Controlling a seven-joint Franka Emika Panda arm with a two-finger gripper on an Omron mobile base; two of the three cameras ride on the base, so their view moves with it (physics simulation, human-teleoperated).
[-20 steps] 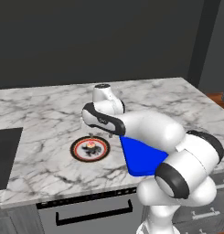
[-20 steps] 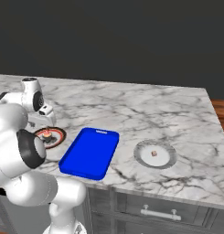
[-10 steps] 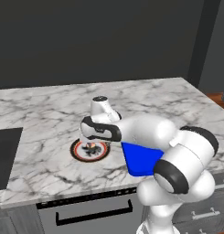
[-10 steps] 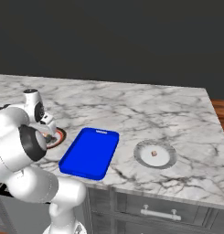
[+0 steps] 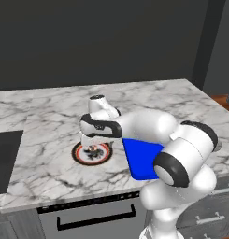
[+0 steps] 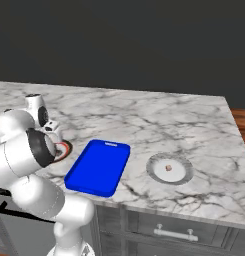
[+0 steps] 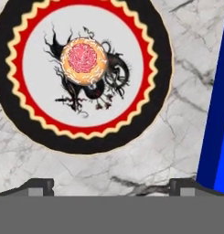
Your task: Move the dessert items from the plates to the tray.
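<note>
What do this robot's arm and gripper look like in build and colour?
The arm is made of glossy white rounded segments joined by dark grey to black joint rings, on a white column. The gripper has a white hand with a black band. In the hand view, its jaws end in small dark grey tips. No cables are visible.

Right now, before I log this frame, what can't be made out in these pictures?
- Patterned plate, right base view: mostly hidden behind the arm.
- Blue tray, left base view: near half covered by the arm; in the hand view the right edge cuts it off.
- Tan lump on the grey plate: too small to identify.
- Cupcake, hand view: seen from above, so its base is hidden.
- Gripper: open; fingertips barely show.
</note>
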